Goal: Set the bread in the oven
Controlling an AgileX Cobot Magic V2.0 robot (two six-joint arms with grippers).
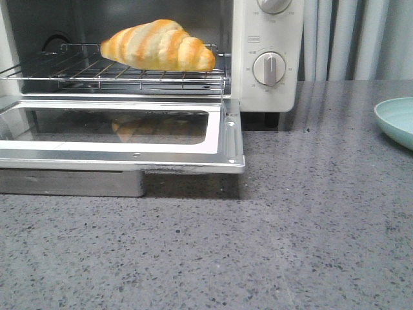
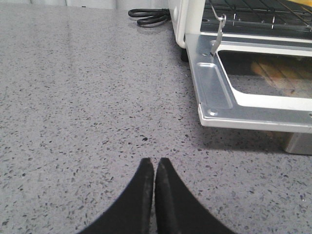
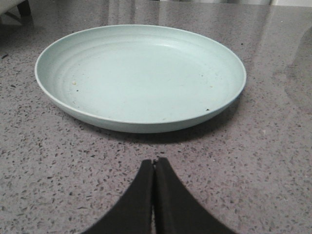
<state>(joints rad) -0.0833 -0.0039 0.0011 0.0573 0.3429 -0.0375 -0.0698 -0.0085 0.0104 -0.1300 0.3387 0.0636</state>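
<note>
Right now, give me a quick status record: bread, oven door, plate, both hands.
bread: lying on the wire rack inside the oven
oven door: open, folded down flat
plate: pale green, no bread on it, right of the oven
left hand: shut, holding nothing, over the counter beside the door
right hand: shut, holding nothing, facing the plate

Golden-orange bread [image 1: 158, 45] with cream stripes. Cream-white oven [image 1: 268, 58], silver door frame [image 1: 226, 145]. Grey speckled table [image 1: 271, 239]. Pale mint-green plate [image 3: 141, 73]. Black end effector fingers [image 2: 141, 200].
</note>
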